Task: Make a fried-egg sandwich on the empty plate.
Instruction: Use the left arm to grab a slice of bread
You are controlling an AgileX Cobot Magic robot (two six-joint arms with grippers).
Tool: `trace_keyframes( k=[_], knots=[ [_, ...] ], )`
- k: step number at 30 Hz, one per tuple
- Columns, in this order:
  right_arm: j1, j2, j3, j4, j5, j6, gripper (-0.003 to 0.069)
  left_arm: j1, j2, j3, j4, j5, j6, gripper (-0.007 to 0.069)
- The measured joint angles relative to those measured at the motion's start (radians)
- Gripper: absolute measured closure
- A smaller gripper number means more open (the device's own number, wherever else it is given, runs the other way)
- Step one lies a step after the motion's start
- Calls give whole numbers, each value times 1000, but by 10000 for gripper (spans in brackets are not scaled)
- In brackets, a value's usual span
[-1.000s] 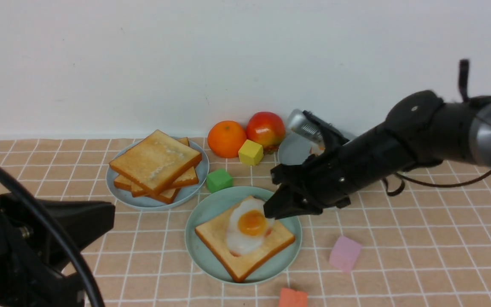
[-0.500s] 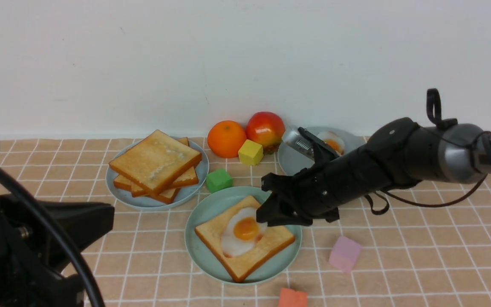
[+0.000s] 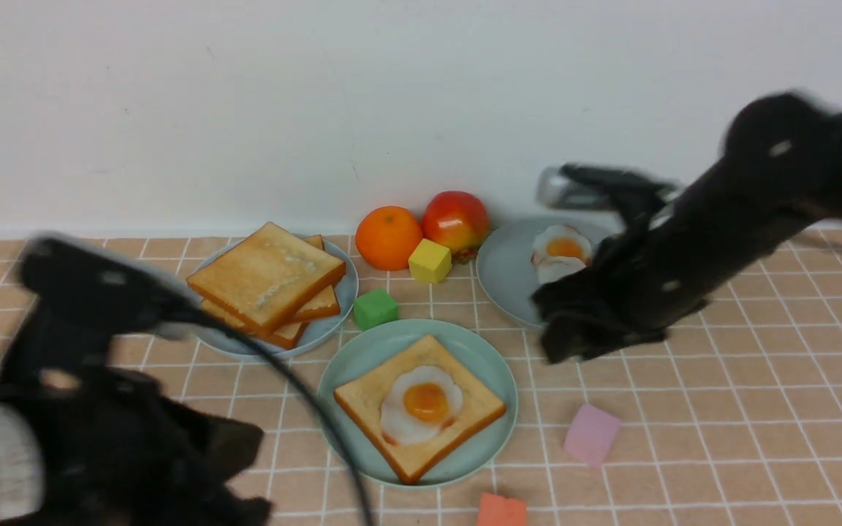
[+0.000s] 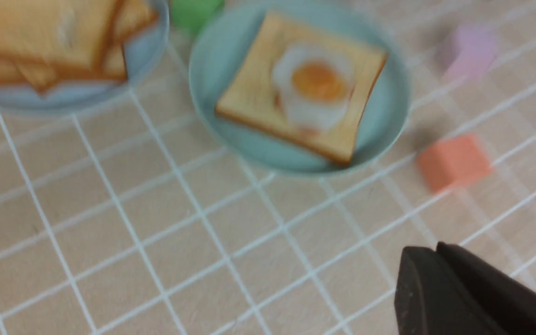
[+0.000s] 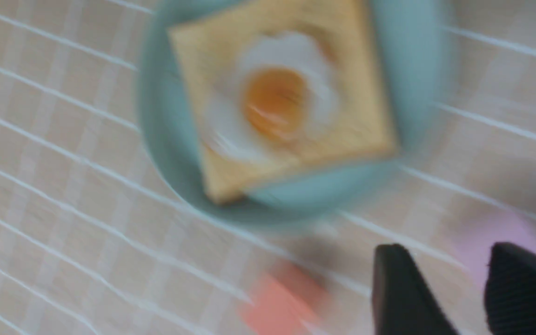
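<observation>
The right end effector [image 3: 567, 340] has let go of the fried egg [image 3: 421, 405] it was pinching by the edge a second ago and has drawn back up to the right, jaws apart with nothing between them. The egg now lies flat on the toast slice [image 3: 465, 424] in the mint-green plate [image 3: 362, 358], just to that end effector's left and lower. Behind it the grey-blue plate [image 3: 505, 270] with a second egg [image 3: 560, 252] is uncovered again, while the left end effector [image 4: 428, 260], clenched on nothing, has swung down, the mint-green plate well ahead of it.
</observation>
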Motion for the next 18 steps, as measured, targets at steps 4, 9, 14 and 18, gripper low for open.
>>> trace_keyframes(
  k=[4,9,14,18],
  knots=[
    [0,-203,0,-158,127,92,504,22,195,-134,26,29,48,638],
    [0,-409,1,-202,229,134,576,185,421,-347,-24,52,169,638],
    [0,-594,66,-198,251,143,589,344,614,-505,-71,50,288,638],
    [0,-736,151,-197,232,145,589,377,760,-615,-56,41,361,621]
  ],
)
